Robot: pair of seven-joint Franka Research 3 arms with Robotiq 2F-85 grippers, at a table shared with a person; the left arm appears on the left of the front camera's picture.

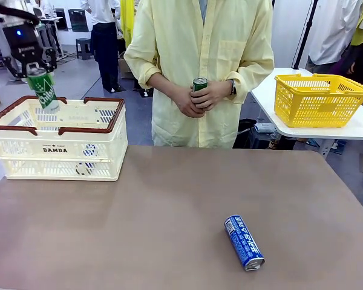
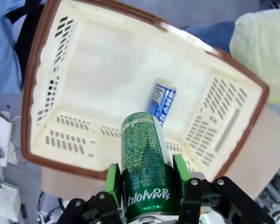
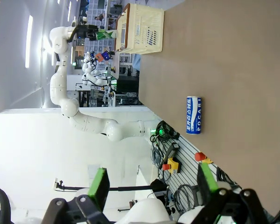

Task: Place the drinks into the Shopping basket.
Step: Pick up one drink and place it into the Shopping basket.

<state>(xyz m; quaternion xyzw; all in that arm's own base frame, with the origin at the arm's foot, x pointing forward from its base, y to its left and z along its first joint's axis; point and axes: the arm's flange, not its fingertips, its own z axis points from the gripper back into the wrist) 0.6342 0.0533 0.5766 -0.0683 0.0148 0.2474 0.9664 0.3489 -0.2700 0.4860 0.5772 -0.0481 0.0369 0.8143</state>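
The left arm is raised at the far left, its left gripper [image 1: 39, 71] pointing down over the Shopping basket [image 1: 24, 148], jaws clamped on the top end of a green can [image 1: 44, 90] that hangs slightly tilted above the basket's far-left corner. A blue can [image 2: 159, 103] lies on the basket floor. Another blue can [image 1: 244, 241] lies on its side on the near right of the table. The right gripper [image 3: 153, 186] stands spread wide and empty. At the far side, the person's hands [image 1: 196, 99] clasp a second green can [image 1: 199, 83].
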